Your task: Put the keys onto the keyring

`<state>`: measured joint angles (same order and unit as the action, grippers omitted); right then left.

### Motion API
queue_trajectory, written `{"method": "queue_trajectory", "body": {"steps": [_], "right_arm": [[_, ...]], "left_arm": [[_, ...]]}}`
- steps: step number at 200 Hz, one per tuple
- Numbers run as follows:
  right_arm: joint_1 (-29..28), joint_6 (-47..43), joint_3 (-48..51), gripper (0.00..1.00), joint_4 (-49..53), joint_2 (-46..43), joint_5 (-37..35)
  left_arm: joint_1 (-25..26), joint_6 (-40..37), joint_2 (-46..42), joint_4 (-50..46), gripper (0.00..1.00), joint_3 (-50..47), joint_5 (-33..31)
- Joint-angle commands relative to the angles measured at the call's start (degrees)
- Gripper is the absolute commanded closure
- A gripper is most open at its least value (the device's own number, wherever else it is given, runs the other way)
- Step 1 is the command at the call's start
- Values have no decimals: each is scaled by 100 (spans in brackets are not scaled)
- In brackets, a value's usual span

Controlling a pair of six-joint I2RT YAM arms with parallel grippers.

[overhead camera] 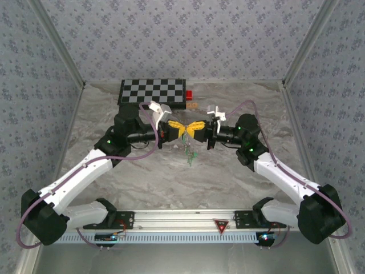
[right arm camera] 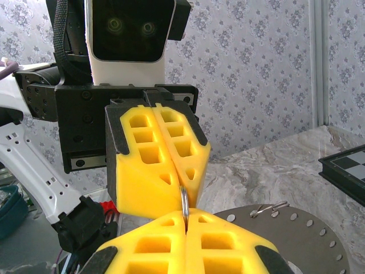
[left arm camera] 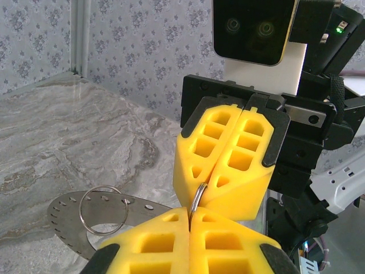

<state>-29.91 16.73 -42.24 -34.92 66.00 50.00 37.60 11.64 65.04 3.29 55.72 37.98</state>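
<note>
Patterned grey wallpaper encloses a marbled table (overhead camera: 239,177). At its far edge lie a checkerboard (overhead camera: 153,91), a small red block (overhead camera: 189,95) and a tan piece (overhead camera: 194,105).

In the top view the two arms meet over the middle of the table. The left gripper (overhead camera: 178,129) and the right gripper (overhead camera: 197,128) stand tip to tip, yellow fingers almost touching.

Both wrist views show each gripper's jaws pressed together. The keyring (left arm camera: 197,198) stands edge-on between them as a thin metal band. One side of it is pinched in the seam of the left gripper (left arm camera: 189,216) and the other in the seam of the right gripper (left arm camera: 210,184). The right wrist view shows the same: the keyring (right arm camera: 184,201) runs from the right gripper (right arm camera: 186,220) up into the left gripper (right arm camera: 180,184).

The keys (overhead camera: 190,153) are a small green and dark cluster just on the near side of the fingertips. I cannot tell whether they hang from the ring.

Beside the left gripper sits a grey perforated disc (left arm camera: 64,221) with a thin wire ring (left arm camera: 102,210) against it.
</note>
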Motion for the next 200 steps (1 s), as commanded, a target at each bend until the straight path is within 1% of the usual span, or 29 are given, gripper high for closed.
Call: {"method": "queue_trajectory", "body": {"steps": [1,26,34,37,93,114,119,127,155,182,194,200], "right_arm": [[-49,-13,-54,100,-121,-52,71],[-50,6,-28,100,-139,-103,82],[-55,13,-13,100,-144,-128,79],[-54,14,-4,100,-143,-142,81],[-64,84,31,100,-301,-131,115],[-83,103,32,100,-340,-122,131],[-78,112,32,100,-342,-115,129],[-85,105,29,100,-337,-118,133],[-65,42,41,100,-196,-122,61],[32,23,97,91,-40,-170,-68],[85,6,128,78,39,-226,-150],[112,-20,133,75,104,-257,-180]], "left_arm": [[48,9,-17,306,100,279,246],[58,48,-44,390,100,229,194],[56,62,-50,416,92,215,163],[56,69,-51,424,91,211,162],[89,133,7,514,88,215,189],[98,119,27,526,89,221,226],[91,120,35,532,91,215,235],[102,111,36,541,100,215,261],[103,-3,-20,413,100,217,143],[98,-324,-130,22,100,280,-160],[82,-462,-153,-179,100,331,-226],[72,-529,-154,-275,100,365,-253]]}}
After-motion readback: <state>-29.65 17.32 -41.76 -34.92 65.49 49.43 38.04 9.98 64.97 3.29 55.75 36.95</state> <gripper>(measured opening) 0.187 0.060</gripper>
